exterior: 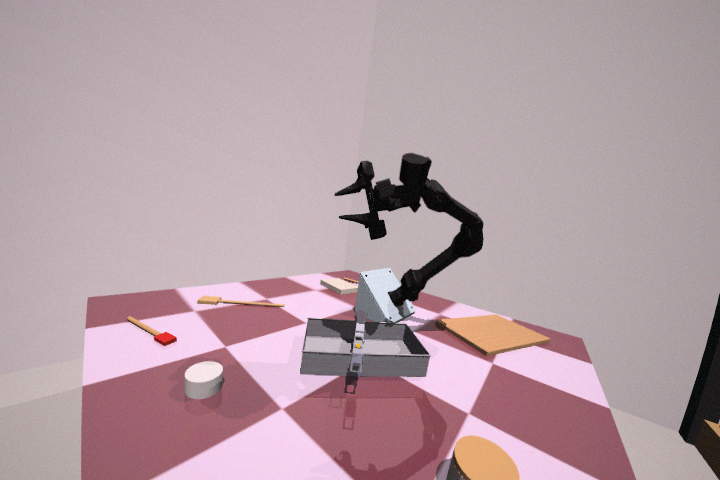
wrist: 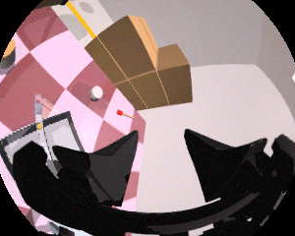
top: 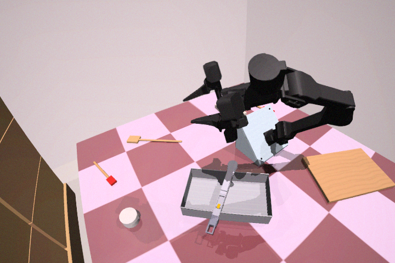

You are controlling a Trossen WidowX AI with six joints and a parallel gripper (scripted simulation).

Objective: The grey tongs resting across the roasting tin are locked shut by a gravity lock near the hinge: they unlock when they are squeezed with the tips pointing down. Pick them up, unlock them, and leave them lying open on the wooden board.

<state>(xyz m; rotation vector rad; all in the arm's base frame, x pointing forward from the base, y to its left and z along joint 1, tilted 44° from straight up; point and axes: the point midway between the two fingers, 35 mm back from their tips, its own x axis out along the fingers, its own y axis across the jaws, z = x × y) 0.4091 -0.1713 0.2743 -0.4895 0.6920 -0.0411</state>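
Slim grey metal tongs point(top: 223, 193) point(exterior: 357, 335) point(wrist: 38, 115) lie across a rectangular grey roasting tin point(top: 226, 217) point(exterior: 364, 365) point(wrist: 75, 132), overhanging its rim, as the black robot gripper point(top: 188, 110) point(exterior: 337, 206) point(wrist: 161, 133) hovers above, jaws apart and grasping nothing; a flat tan wooden board point(top: 350, 173) point(exterior: 494, 333) lies well apart.

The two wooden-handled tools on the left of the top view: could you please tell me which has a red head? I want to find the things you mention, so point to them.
The shorter one point(top: 111, 180) point(exterior: 165, 338) point(wrist: 120, 112), nearer the white cylinder point(top: 129, 217) point(exterior: 203, 379) point(wrist: 95, 93); the other's head is tan.

Slim grey tongs point(top: 223, 192) point(exterior: 358, 344) point(wrist: 38, 118), closed, lying across the grey rectangular roasting tin point(top: 268, 198) point(exterior: 366, 365) point(wrist: 75, 129); flat wooden board point(top: 350, 175) point(exterior: 494, 333).
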